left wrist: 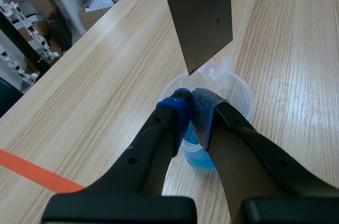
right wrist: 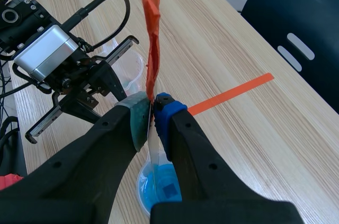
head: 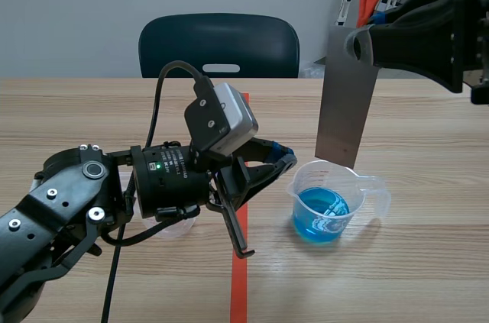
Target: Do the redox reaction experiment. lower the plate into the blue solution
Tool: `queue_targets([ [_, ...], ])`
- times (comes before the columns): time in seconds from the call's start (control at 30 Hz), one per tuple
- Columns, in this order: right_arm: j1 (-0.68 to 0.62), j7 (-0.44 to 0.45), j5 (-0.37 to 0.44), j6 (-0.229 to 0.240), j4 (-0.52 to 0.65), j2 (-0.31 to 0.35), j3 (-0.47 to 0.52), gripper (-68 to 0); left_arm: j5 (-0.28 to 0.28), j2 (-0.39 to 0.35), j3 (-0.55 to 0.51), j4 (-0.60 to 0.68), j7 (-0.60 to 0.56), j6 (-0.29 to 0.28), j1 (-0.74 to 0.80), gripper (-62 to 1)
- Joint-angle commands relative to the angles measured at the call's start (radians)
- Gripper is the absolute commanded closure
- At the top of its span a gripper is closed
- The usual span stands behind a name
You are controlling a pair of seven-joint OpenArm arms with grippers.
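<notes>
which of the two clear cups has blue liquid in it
The spouted cup right under the metal plate held in the right gripper. The other clear cup, half hidden under the left arm, shows no blue.

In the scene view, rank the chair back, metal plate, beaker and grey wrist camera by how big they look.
1. chair back
2 and 3. metal plate and beaker: too alike to rank
4. grey wrist camera

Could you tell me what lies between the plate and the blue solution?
Only air: the scene view shows the plate hanging clear above the blue solution.
</notes>
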Motion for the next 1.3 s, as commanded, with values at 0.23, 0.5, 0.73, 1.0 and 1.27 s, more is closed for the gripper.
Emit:
queue_targets([
  [0.23,0.011,0.013,0.014,0.012,0.005,0.008,0.003,-0.6,-0.014,0.000,-0.005,0.020,-0.014,-0.002,-0.005,-3.8],
  [0.5,0.011,0.015,0.014,0.012,0.005,0.008,0.003,-0.6,-0.014,-0.001,-0.005,0.020,-0.013,-0.002,-0.005,-3.8],
  [0.73,0.011,0.016,0.015,0.012,0.005,0.008,0.003,-0.6,-0.015,-0.037,-0.013,0.021,-0.094,-0.002,0.019,-3.8],
  [1.0,0.011,0.016,0.014,0.012,0.005,0.008,0.003,-0.6,-0.079,-0.088,-0.127,0.042,-0.251,-0.002,0.119,-3.8],
  [1.27,0.011,0.013,-0.002,0.012,0.005,0.008,0.003,-0.6,-0.079,-0.132,-0.211,0.156,-0.365,-0.002,0.278,-3.8],
])
